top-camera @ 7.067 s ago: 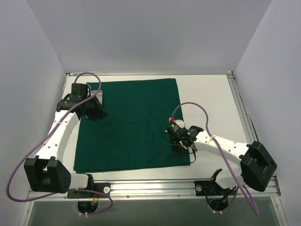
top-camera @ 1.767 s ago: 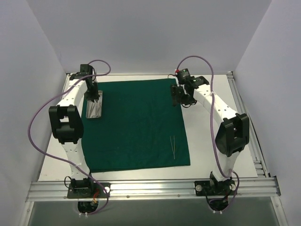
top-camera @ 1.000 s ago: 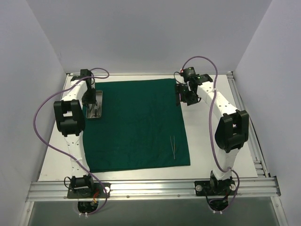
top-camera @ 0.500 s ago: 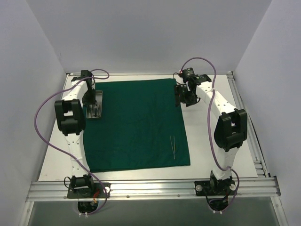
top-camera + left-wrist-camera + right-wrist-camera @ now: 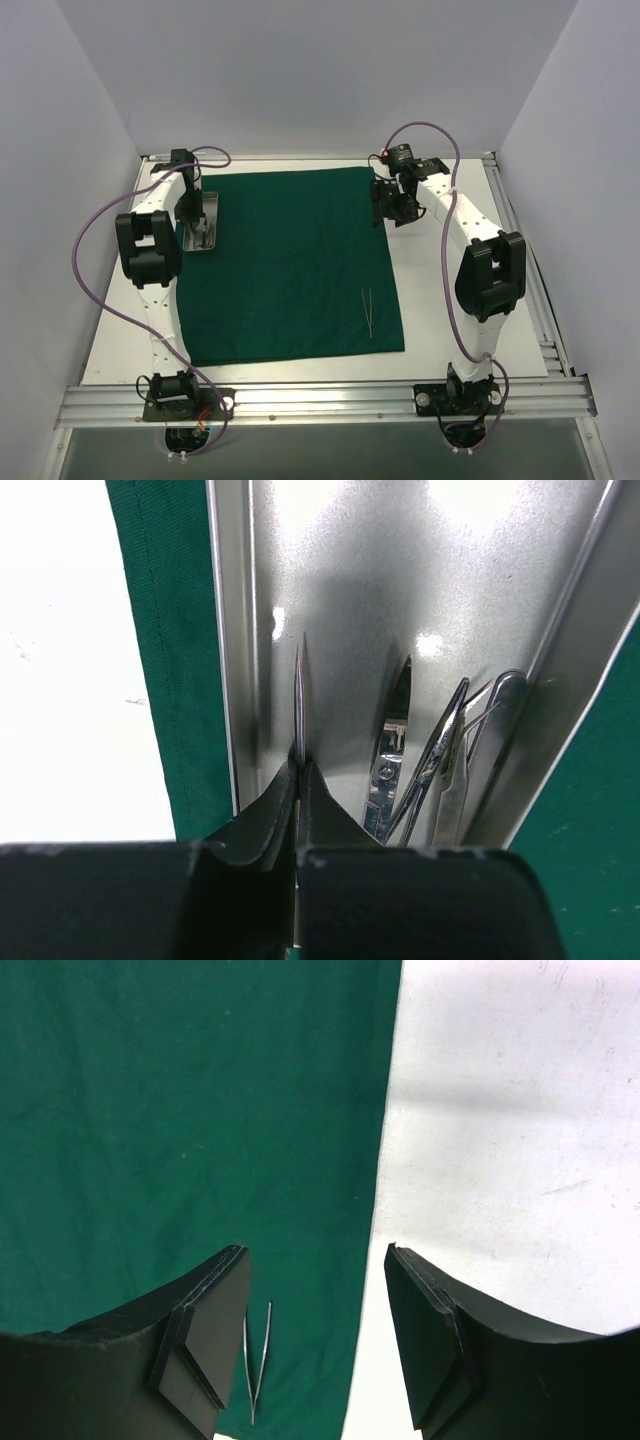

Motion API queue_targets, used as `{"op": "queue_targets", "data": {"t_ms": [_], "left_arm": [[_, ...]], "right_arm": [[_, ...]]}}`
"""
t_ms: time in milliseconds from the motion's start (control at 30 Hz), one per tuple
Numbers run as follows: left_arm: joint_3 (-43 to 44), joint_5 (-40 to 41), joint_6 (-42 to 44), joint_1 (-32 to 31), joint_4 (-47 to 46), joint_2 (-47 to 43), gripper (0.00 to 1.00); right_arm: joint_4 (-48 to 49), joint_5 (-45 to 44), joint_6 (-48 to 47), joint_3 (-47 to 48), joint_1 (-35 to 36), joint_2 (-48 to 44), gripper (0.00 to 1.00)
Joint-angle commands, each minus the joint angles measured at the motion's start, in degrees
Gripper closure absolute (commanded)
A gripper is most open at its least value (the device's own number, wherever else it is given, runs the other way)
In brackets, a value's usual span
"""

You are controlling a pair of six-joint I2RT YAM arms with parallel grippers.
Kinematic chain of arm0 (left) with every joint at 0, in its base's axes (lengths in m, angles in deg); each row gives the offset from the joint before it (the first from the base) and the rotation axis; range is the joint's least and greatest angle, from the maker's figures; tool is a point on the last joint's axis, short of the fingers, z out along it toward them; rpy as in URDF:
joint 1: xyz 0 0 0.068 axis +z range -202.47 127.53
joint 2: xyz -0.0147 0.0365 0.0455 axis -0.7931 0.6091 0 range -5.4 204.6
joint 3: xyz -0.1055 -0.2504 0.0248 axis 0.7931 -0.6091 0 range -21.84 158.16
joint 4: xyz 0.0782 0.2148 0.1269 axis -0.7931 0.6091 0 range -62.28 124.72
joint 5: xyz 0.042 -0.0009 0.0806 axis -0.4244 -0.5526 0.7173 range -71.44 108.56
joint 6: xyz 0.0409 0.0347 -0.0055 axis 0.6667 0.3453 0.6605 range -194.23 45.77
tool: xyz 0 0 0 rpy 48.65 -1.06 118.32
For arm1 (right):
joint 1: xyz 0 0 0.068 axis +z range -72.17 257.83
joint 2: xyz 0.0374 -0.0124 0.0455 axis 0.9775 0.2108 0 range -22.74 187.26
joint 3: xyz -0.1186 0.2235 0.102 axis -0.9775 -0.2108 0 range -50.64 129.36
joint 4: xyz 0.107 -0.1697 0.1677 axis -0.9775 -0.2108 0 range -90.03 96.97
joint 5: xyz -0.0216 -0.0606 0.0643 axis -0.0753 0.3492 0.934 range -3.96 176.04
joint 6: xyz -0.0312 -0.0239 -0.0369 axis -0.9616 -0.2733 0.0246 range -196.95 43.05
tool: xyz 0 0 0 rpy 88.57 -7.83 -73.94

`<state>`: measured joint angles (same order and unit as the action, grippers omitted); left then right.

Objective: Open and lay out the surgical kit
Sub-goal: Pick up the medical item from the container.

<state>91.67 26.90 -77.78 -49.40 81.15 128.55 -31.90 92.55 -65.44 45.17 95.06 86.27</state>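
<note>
The dark green cloth (image 5: 285, 260) lies spread flat on the table. A shiny metal tray (image 5: 211, 204) rests on its far left corner. My left gripper (image 5: 200, 234) reaches down into the tray (image 5: 350, 590) and is shut (image 5: 298, 768) on a thin pointed steel tool (image 5: 300, 700) by the tray's left wall. Scissors (image 5: 393, 742) and other slim steel tools (image 5: 447, 742) lie along the tray's right side. One pair of tweezers (image 5: 368, 312) rests on the cloth near its right edge. My right gripper (image 5: 393, 212) hovers open (image 5: 315, 1255) above the cloth's far right corner, holding nothing, with the tweezers (image 5: 256, 1360) below it.
White tabletop (image 5: 510, 1110) borders the cloth on the right and left (image 5: 90, 680). Metal rails frame the table, one along the near edge (image 5: 320, 398). Purple cables loop off both arms, and white walls close in the sides and back.
My left gripper's fingers have closed on the thin steel tool in the tray. The right arm has moved up and away to over the cloth's far right corner.
</note>
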Motion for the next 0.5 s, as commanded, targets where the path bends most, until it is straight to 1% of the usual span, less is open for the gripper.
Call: {"op": "queue_targets", "data": {"t_ms": [0,100,300,333,467], "left_arm": [[2.3,-1.1,-1.1,0.5,1.2,-2.7,0.98],[3.2,-1.9,-2.2,0.5,2.0,-4.3,0.98],[3.5,-8.3,-5.5,0.4,3.2,-10.4,0.98],[2.9,-11.6,-6.7,0.4,2.8,-12.5,0.98],[-3.5,-19.6,-10.2,0.3,-0.3,-18.7,0.98]], "right_arm": [[-1.5,0.4,-0.3,1.4,0.1,-0.4,0.44],[-1.0,0.7,-0.3,1.5,0.1,-0.7,0.44],[-0.8,3.5,-0.6,1.8,0.2,-1.5,0.43],[-0.8,4.0,-0.7,1.7,0.3,-1.6,0.43],[0.0,6.3,-0.9,1.1,0.6,-2.9,0.43]]}}
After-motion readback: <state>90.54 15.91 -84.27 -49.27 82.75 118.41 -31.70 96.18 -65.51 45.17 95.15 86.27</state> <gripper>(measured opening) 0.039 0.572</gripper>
